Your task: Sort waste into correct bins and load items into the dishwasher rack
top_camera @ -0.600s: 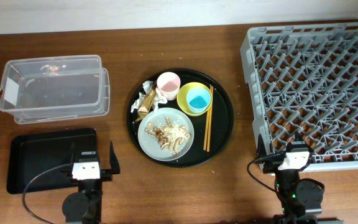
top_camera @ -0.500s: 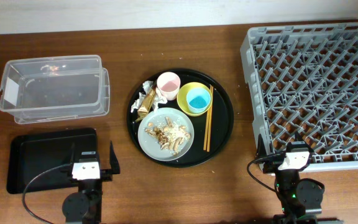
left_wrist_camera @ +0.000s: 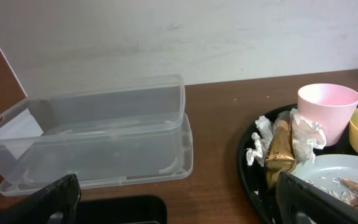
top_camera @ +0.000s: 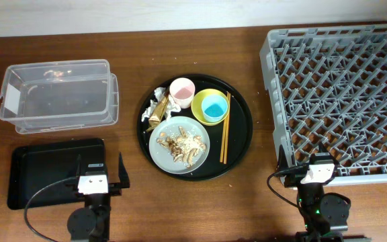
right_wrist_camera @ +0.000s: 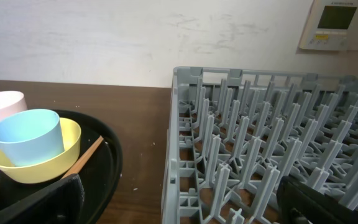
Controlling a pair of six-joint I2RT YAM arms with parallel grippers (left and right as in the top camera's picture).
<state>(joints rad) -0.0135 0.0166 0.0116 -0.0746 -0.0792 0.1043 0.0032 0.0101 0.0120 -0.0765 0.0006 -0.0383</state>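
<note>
A round black tray point(top_camera: 239, 144) holds a grey-white plate point(top_camera: 161, 149) with brown food scraps point(top_camera: 183, 144), crumpled white napkins with a brownish wrapper point(top_camera: 158, 106), a pink cup point(top_camera: 181, 89), a yellow bowl point(top_camera: 201, 103) with a light-blue cup point(top_camera: 215, 107) in it, and chopsticks point(top_camera: 224, 129). The clear tub point(top_camera: 58, 94) and the shallow black tray point(top_camera: 46, 168) lie at the left. The grey rack point(top_camera: 341, 94) is at the right. My left gripper point(top_camera: 99, 176) is open and empty by the black tray. My right gripper point(top_camera: 304, 169) is open and empty at the rack's near left corner.
The left wrist view shows the tub point(left_wrist_camera: 92, 137), the pink cup point(left_wrist_camera: 327, 109) and the napkins point(left_wrist_camera: 281, 146). The right wrist view shows the rack point(right_wrist_camera: 260, 168), the blue cup point(right_wrist_camera: 28, 137) and the bowl point(right_wrist_camera: 36, 168). A white wall stands behind the table.
</note>
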